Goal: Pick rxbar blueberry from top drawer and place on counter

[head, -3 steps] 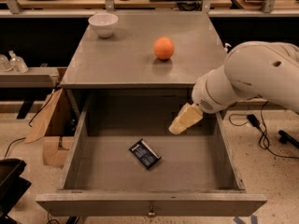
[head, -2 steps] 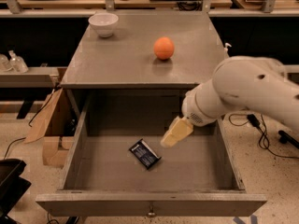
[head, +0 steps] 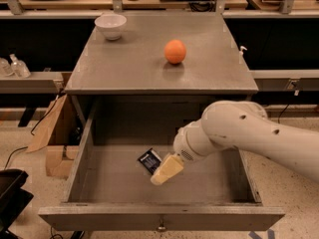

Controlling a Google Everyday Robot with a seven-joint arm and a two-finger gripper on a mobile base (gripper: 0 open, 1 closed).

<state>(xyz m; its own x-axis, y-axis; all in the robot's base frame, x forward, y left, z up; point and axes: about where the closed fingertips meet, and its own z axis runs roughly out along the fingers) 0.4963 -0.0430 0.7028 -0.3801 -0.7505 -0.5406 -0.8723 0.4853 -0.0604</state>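
Gripper (head: 167,171) is positioned inside the open top drawer (head: 99,214).
The rxbar blueberry (head: 148,159) is seen flat on the drawer floor, partly covered by the gripper, whose opening and hold cannot be told.

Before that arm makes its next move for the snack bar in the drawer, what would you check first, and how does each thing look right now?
1. Top drawer pulled open: ok.
2. Rxbar blueberry in sight on the drawer floor: ok, though partly covered by the gripper.
3. Gripper down inside the drawer at the bar's right end: ok.
4. Gripper touching the bar: cannot tell.
5. Counter has bare room at its front: ok; the orange and the bowl sit farther back.
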